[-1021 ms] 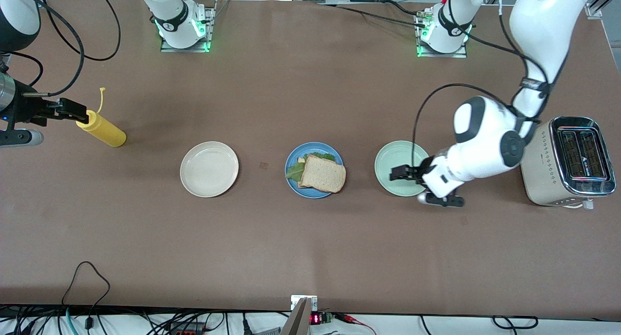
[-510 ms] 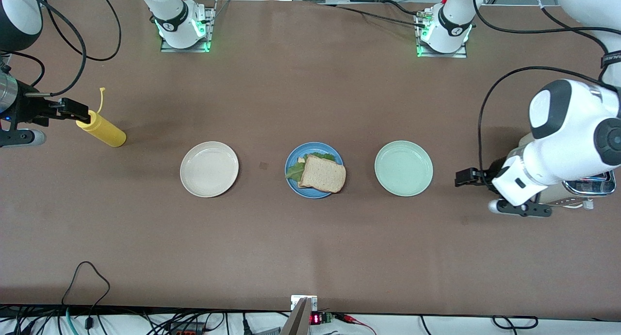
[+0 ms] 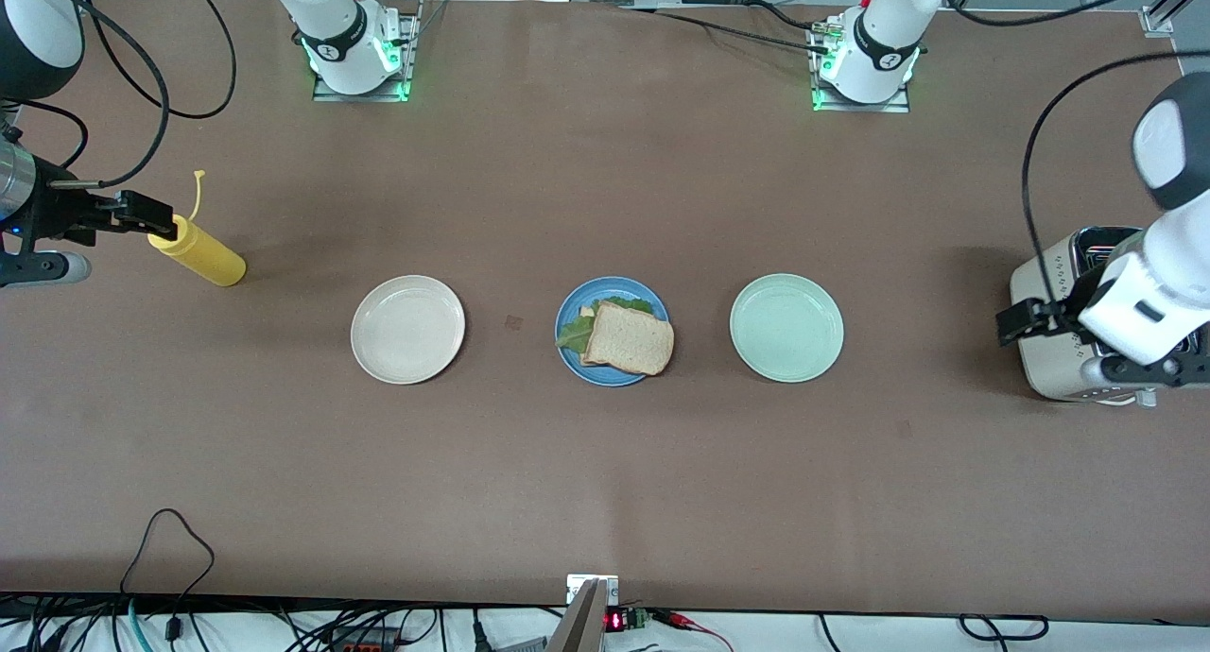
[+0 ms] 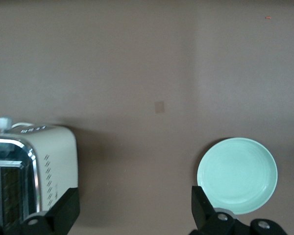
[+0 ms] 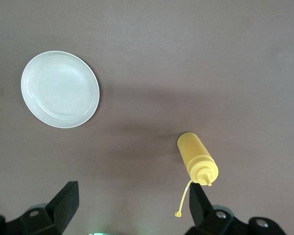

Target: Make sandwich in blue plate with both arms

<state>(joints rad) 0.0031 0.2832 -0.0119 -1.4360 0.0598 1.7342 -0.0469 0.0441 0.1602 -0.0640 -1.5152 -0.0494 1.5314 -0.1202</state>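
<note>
The sandwich [image 3: 629,340] lies on the blue plate [image 3: 610,379] at the table's middle, with a bread slice on top and green lettuce [image 3: 574,334] sticking out under it. My left gripper [image 3: 1016,321] is open and empty, up in the air over the edge of the toaster; in the left wrist view [image 4: 134,215] only bare table shows between its fingers. My right gripper [image 3: 146,215] is open and empty at the right arm's end of the table, beside the tip of a yellow squeeze bottle [image 3: 200,253]; it also shows in the right wrist view [image 5: 132,210].
A pale mint-green plate [image 3: 786,327] stands beside the blue plate toward the left arm's end, and a cream-white plate [image 3: 407,329] toward the right arm's end. A cream and chrome toaster [image 3: 1049,368] stands at the left arm's end. The bottle [image 5: 196,156] has its cap hanging open.
My left arm has swung from over the mint-green plate toward its end of the table, to the toaster. The right arm and the sandwich have not moved.
</note>
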